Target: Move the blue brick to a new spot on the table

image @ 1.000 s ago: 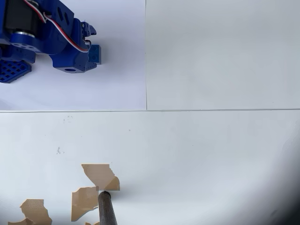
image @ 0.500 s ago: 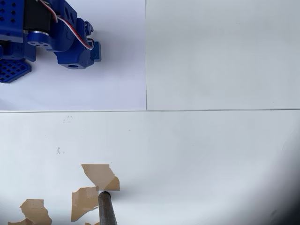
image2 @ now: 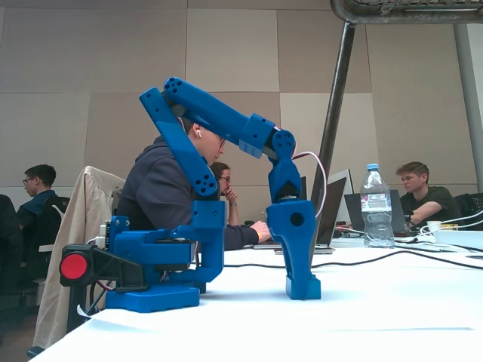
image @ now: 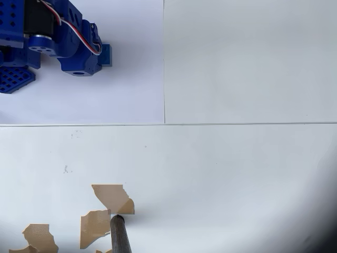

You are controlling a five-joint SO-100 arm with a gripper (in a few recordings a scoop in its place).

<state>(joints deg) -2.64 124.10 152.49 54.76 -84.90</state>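
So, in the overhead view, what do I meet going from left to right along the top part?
Blue perforated base piece → arm's pincer, down at the blue brick → white paper sheet → vertical seam line → bare table.

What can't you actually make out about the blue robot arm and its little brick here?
- Gripper jaws: shut on the brick, but the arm hides them in the overhead view.
- Small mid-blue plastic brick: mostly hidden under the gripper; studs unseen.
- Blue perforated grid base piece: cut off by the overhead view's left edge.
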